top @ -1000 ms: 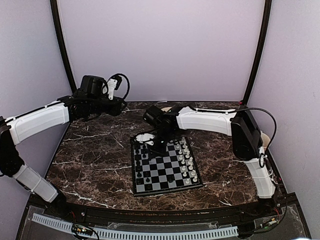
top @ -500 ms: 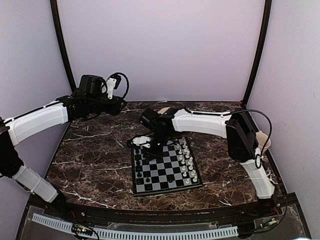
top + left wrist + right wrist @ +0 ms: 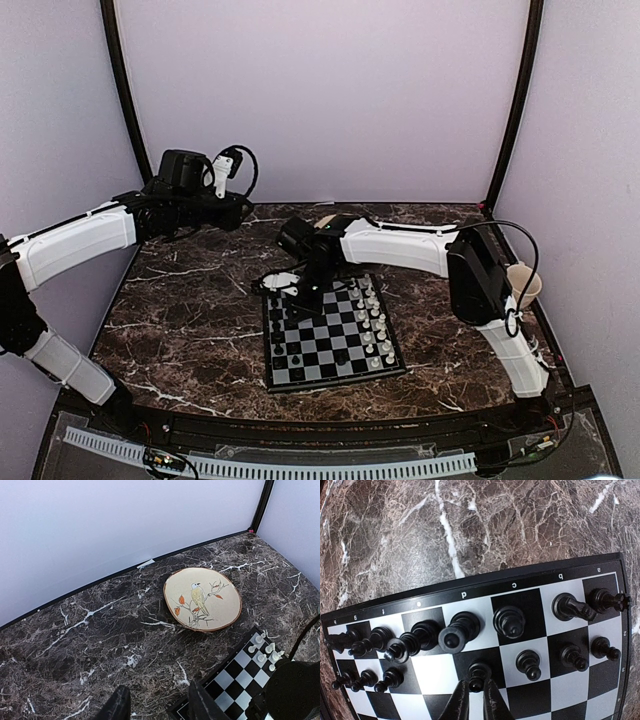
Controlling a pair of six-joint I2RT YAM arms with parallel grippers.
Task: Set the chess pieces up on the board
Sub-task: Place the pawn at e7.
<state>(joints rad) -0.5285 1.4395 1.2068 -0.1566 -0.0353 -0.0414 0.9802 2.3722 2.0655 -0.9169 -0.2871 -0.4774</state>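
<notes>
One black pawn [image 3: 479, 672] sits between the tips of the right claw [image 3: 476, 690], fingers drawn in close on either side of it and pinching it over a dark square in the 2nd row, just in front of the back-rank piece by the "d" mark. Can't tell if its base touches the square. The other black chess pieces [image 3: 510, 621] stand along the board [image 3: 487, 589] edge nearest the lettered border, with more pawns in the row behind, to both sides of the held one. In the top view the white men [image 3: 376, 322] line the board's right side in 2 columns. The board lies mid-table, slightly skewed, on dark marble [image 3: 190, 320].

The left claw [image 3: 157, 705] hangs high over the far-left part of the table – fingers spread wide, nothing between them. Its cam looks down on a bird-painted plate [image 3: 202, 599] lying just beyond the board's corner. A pale cup [image 3: 522, 283] stands at the right table edge, beside the right arm's elbow.
</notes>
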